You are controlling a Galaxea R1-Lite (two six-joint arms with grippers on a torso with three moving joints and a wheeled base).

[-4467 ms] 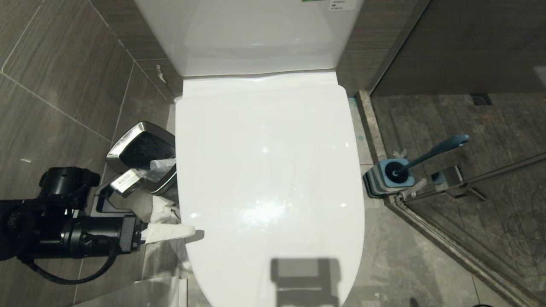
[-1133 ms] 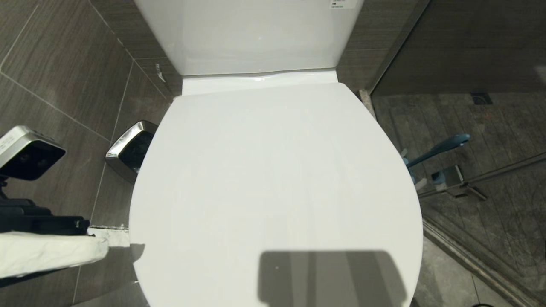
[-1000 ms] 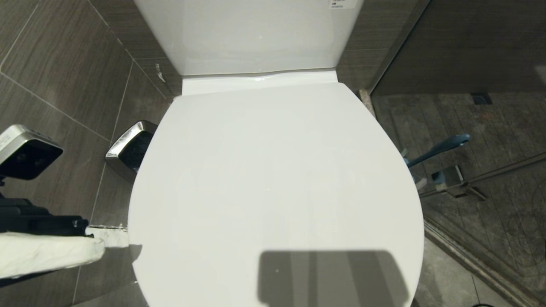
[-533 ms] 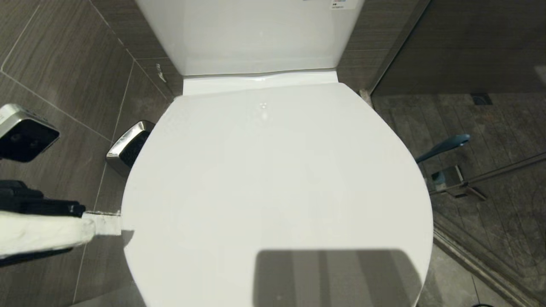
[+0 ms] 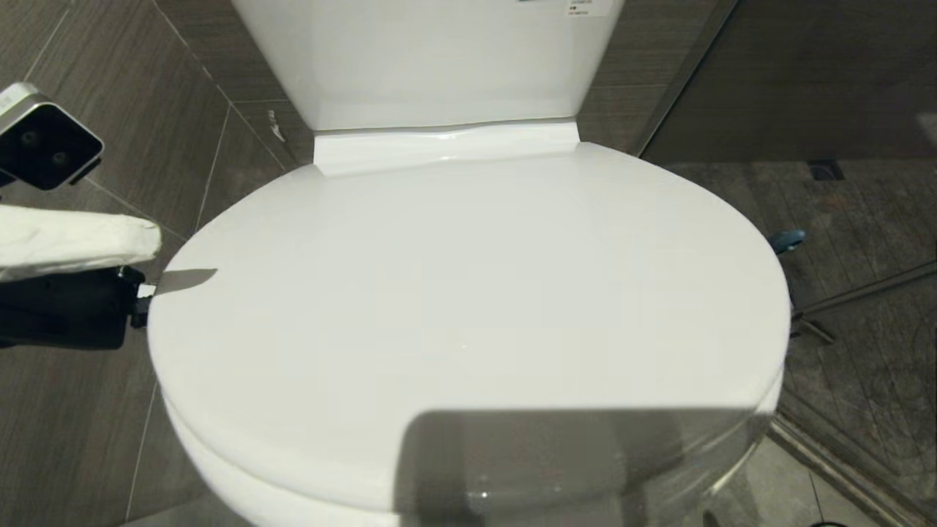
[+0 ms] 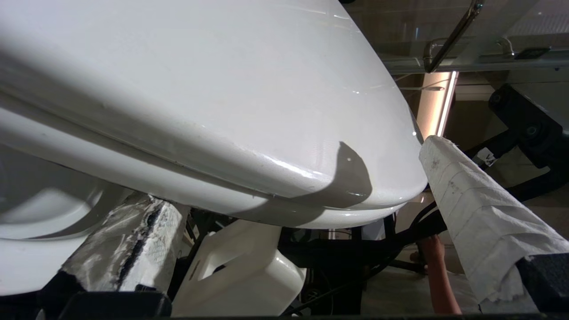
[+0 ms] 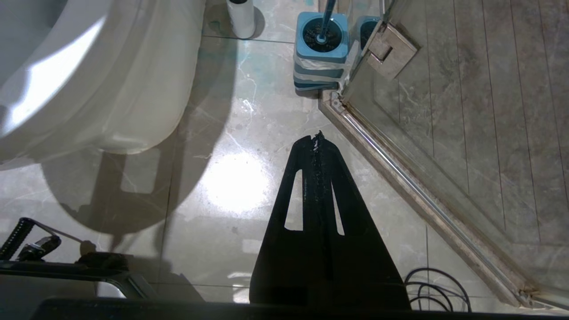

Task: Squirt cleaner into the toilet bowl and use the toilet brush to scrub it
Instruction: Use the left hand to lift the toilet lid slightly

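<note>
Left gripper (image 6: 284,209): at the lid's left front edge; jaws spread wide, 1 paper-wrapped finger (image 6: 471,209) above the rim, the other (image 6: 129,240) under it; lid and seat between them
Lid (image 5: 468,307): white, tilted up at the front, covering the toilet bowl (image 6: 49,209)
Right gripper (image 7: 316,138): jaws closed, empty, hanging above the floor (image 7: 231,178) beside the bowl
Toilet brush (image 7: 328,13): standing in its holder (image 7: 321,53) on the floor, by the glass door's hinge (image 7: 391,44); handle tip (image 5: 787,239) peeks past the lid
Cleaner: bottle cannot be made out
</note>
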